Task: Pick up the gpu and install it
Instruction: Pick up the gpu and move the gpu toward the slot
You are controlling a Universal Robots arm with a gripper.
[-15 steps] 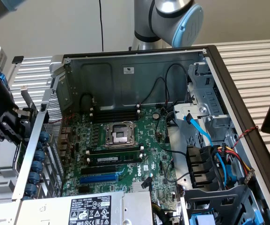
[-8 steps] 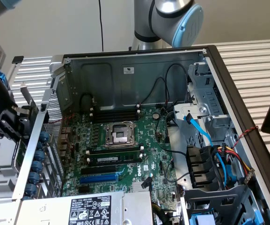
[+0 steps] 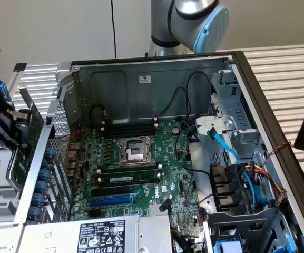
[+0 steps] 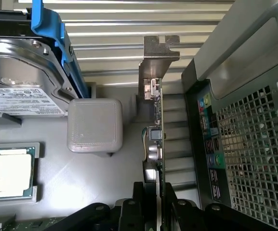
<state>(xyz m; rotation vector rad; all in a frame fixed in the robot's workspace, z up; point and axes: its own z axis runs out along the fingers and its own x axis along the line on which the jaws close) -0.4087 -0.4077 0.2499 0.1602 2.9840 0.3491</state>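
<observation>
Green and edge-on, the gpu [image 4: 157, 115] is clamped near its middle in your jaws, which are partly closed on it. Its silver bracket [image 4: 154, 60] is at the far end, just outside the computer case [image 4: 254, 159].

Seen edge-on from the wrist, the graphics card [image 4: 156, 125] is held between the fingers of the gripper [image 4: 159, 209], while the exterior view crops the robot arm [image 3: 186, 16] at twelve o'clock and the power supply [image 3: 99, 237] at six.
</observation>
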